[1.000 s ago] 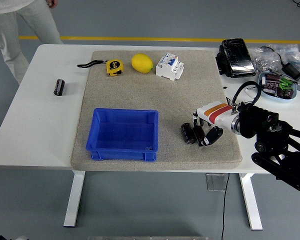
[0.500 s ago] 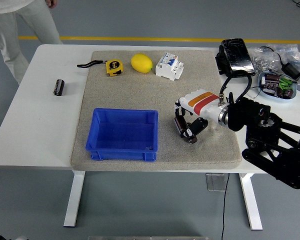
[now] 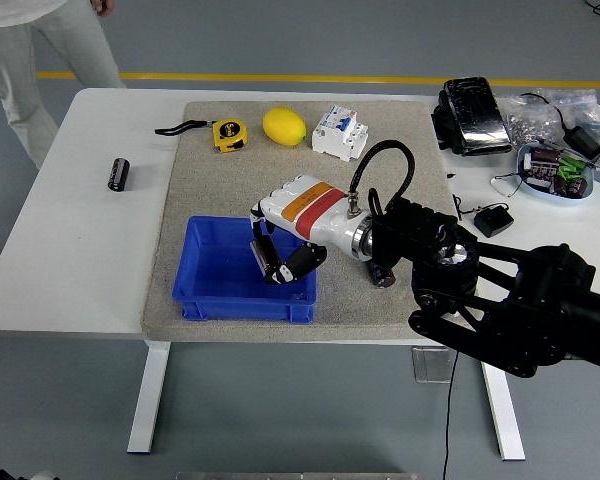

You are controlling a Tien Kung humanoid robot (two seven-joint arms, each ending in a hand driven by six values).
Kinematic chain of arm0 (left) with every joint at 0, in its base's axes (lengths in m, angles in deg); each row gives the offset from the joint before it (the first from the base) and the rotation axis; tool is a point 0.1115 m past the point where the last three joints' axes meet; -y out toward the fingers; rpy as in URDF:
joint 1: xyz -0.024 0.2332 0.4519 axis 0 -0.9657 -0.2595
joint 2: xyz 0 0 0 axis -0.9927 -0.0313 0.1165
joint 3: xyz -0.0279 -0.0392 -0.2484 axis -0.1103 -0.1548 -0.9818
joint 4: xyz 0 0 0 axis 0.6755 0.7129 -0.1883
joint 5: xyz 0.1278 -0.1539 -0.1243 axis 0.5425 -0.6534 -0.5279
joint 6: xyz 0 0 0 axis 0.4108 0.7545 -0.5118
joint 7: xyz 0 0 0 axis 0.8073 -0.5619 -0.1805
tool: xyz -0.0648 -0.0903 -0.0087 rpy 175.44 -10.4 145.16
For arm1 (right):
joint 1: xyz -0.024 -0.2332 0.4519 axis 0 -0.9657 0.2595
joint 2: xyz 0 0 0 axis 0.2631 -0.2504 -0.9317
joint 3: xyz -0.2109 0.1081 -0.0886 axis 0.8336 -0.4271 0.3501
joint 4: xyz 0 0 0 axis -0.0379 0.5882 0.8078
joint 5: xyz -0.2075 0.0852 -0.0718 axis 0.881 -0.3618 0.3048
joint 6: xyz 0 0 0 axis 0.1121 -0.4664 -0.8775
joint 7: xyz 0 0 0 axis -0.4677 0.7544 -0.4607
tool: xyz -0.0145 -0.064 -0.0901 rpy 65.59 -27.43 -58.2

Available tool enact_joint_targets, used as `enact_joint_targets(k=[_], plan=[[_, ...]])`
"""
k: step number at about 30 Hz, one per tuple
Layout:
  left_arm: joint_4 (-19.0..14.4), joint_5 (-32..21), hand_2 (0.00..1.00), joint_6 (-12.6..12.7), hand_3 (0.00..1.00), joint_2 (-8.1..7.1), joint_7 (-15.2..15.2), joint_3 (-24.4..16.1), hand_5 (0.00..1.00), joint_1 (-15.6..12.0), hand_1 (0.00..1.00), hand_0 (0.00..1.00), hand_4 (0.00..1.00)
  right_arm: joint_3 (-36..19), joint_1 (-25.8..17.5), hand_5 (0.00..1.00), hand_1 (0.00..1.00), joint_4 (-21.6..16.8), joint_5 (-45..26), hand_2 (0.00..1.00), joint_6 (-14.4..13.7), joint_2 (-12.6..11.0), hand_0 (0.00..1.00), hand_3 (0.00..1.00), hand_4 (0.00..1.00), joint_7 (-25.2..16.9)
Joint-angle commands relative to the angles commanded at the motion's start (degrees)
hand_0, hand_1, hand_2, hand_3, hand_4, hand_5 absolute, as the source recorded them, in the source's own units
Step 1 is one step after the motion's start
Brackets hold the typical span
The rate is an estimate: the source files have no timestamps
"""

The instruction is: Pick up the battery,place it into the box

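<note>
The right hand [image 3: 285, 250] grips a dark battery [image 3: 267, 257], fingers curled around it, and holds it over the right part of the blue box [image 3: 205, 285], inside the rim line. The box sits at the near left of a grey mat [image 3: 230, 180]. Just right of the wrist, a second dark battery [image 3: 382, 276] lies on the mat, partly hidden by the arm. At the mat's far edge are a tape measure [image 3: 229, 133], a lemon [image 3: 284, 126] and a white breaker [image 3: 339, 132]. Another battery [image 3: 118, 173] lies on the table [image 3: 90, 250], left of the mat. A person [image 3: 40, 50] stands at the far left corner.
</note>
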Motion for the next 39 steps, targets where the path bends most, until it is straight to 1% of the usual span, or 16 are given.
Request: enact_joint_targets(k=[3, 4, 9, 10, 14, 18, 21, 22, 27, 28, 32, 35, 39], plan=[[0.0, -0.1, 0.800, 0.0, 0.628, -0.05, 0.1, 0.1, 0.524, 0.1, 0.746, 0.754, 0.630, 0.2, 0.4, 0.352, 0.539, 0.7, -0.1, 0.646, -0.1, 0.5, 0.426, 0.588, 0.959, -0.1], [0.0, 0.0, 0.799, 0.0, 0.629, -0.07, 0.1, 0.1, 0.523, 0.1, 0.746, 0.754, 0.630, 0.2, 0.5, 0.358, 0.665, 0.9, -0.1, 0.803, 0.0, 0.6, 0.582, 0.804, 0.998, -0.1], [0.0, 0.1, 0.799, 0.0, 0.629, -0.08, 0.0, -0.1, 0.523, 0.0, 0.746, 0.754, 0.630, -0.2, 0.3, 0.358, 0.665, 1.5, -0.6, 0.803, 0.2, 0.3, 0.582, 0.804, 0.998, -0.1], [0.0, 0.2, 0.799, 0.0, 0.628, -0.08, 0.0, -0.2, 0.523, 0.0, 0.746, 0.754, 0.631, -0.4, 0.3, 0.363, 0.678, 1.6, -0.8, 0.840, 0.2, 0.3, 0.603, 0.860, 0.998, 0.0], [0.0, 0.7, 0.799, -0.1, 0.628, -0.08, -0.1, -0.5, 0.523, -0.2, 0.746, 0.754, 0.631, -1.0, 0.0, 0.363, 0.678, 1.2, -0.7, 0.840, 0.5, -0.1, 0.603, 0.860, 0.998, 0.0], [0.0, 1.0, 0.798, -0.2, 0.627, -0.10, -0.2, -0.8, 0.520, -0.5, 0.746, 0.754, 0.629, -3.0, -0.3, 0.363, 0.677, 0.4, 0.0, 0.824, 2.5, -1.4, 0.612, 0.856, 0.998, 0.2], [0.0, 1.0, 0.798, -0.2, 0.627, -0.18, -0.2, -0.9, 0.520, -0.8, 0.746, 0.754, 0.629, -5.4, -0.5, 0.363, 0.677, -0.2, 1.6, 0.824, 5.1, -3.3, 0.612, 0.856, 0.998, 0.5], [0.0, 1.0, 0.798, -0.2, 0.627, -0.20, -0.2, -0.9, 0.519, -0.8, 0.746, 0.754, 0.629, -6.1, -0.6, 0.359, 0.639, -0.6, 2.5, 0.727, 6.3, -4.1, 0.610, 0.765, 0.998, 0.5], [0.1, 1.0, 0.798, -0.3, 0.627, -0.24, -0.2, -1.0, 0.519, -1.1, 0.746, 0.754, 0.629, -7.9, -1.4, 0.359, 0.639, -1.7, 4.1, 0.727, 10.3, -7.5, 0.610, 0.765, 0.998, 0.4], [0.1, 1.1, 0.797, -0.3, 0.625, -0.25, -0.3, -1.0, 0.519, -1.1, 0.746, 0.754, 0.630, -8.0, -1.7, 0.366, 0.630, -1.8, 4.3, 0.710, 11.2, -8.4, 0.612, 0.747, 0.998, 0.3], [0.1, 1.3, 0.797, -0.3, 0.625, -0.24, -0.3, -1.2, 0.519, -1.2, 0.746, 0.754, 0.630, -7.6, -2.7, 0.366, 0.630, -1.4, 4.9, 0.710, 13.3, -10.6, 0.612, 0.747, 0.998, -0.2], [0.1, 1.1, 0.797, -0.3, 0.626, -0.17, -0.3, -1.1, 0.519, -1.2, 0.745, 0.754, 0.630, -7.0, -3.4, 0.363, 0.637, -0.2, 5.1, 0.713, 13.5, -11.2, 0.618, 0.750, 0.998, -0.5], [0.0, 1.0, 0.797, -0.4, 0.626, -0.10, -0.4, -0.9, 0.519, -1.1, 0.745, 0.754, 0.630, -5.8, -4.2, 0.363, 0.637, 2.7, 5.4, 0.713, 12.7, -10.9, 0.618, 0.750, 0.998, -1.3]])
